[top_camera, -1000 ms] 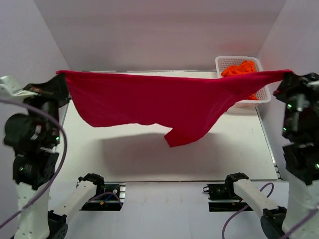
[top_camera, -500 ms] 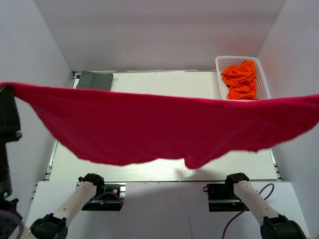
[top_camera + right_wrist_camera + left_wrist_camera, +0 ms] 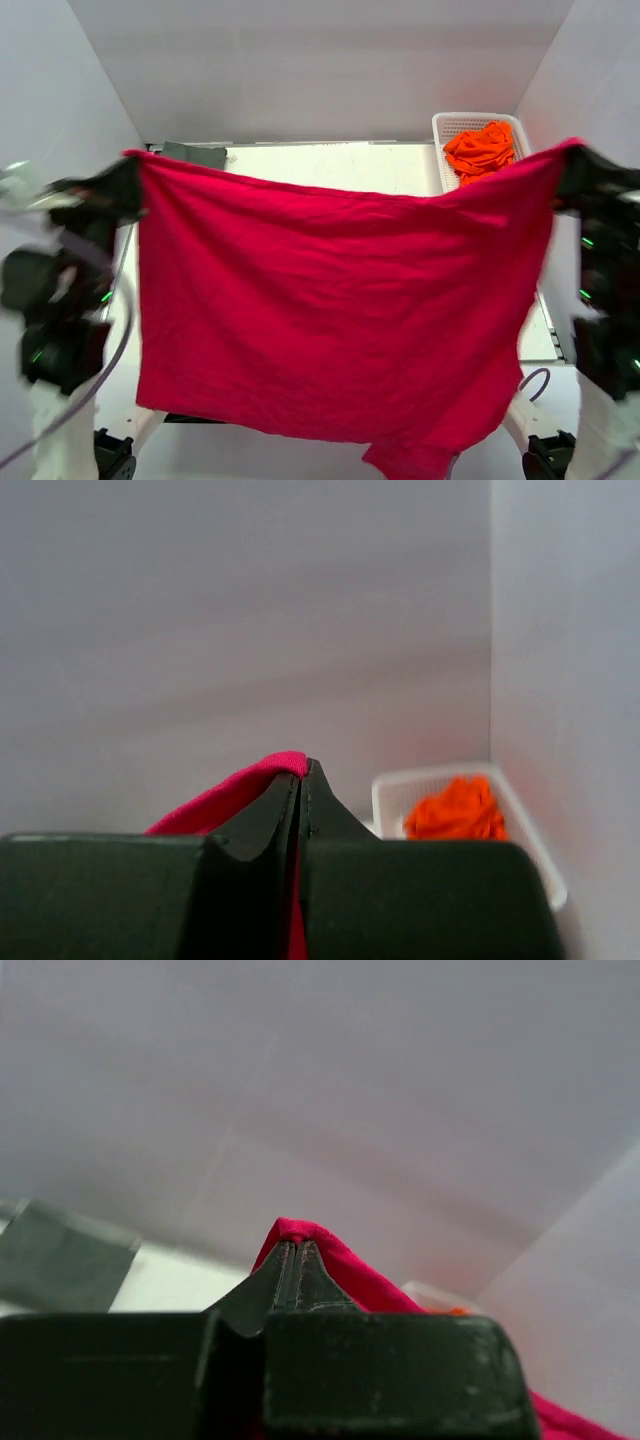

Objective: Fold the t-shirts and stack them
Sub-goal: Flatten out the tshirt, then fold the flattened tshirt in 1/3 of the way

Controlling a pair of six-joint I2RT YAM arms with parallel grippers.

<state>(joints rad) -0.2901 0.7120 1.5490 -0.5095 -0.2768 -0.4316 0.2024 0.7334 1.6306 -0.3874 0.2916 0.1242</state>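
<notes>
The crimson red t-shirt (image 3: 330,310) hangs spread wide in the air between both arms, covering most of the table in the top view. My left gripper (image 3: 128,165) is shut on its upper left corner, which shows as a red fold (image 3: 320,1250) in the left wrist view. My right gripper (image 3: 572,160) is shut on its upper right corner, a red fold (image 3: 250,780) in the right wrist view. The dark grey-green t-shirt (image 3: 195,154) lies folded at the table's far left; it also shows in the left wrist view (image 3: 60,1260). Orange t-shirts (image 3: 483,148) lie heaped in the basket.
A white mesh basket (image 3: 447,125) stands at the far right corner of the table; it also shows in the right wrist view (image 3: 385,795). White walls close in the table on the left, right and back. The hanging shirt hides the arm bases.
Both arms swung the red t-shirt up and out toward the camera, then back; it now hangs down full length as a broad sheet instead of stretched in a band.
</notes>
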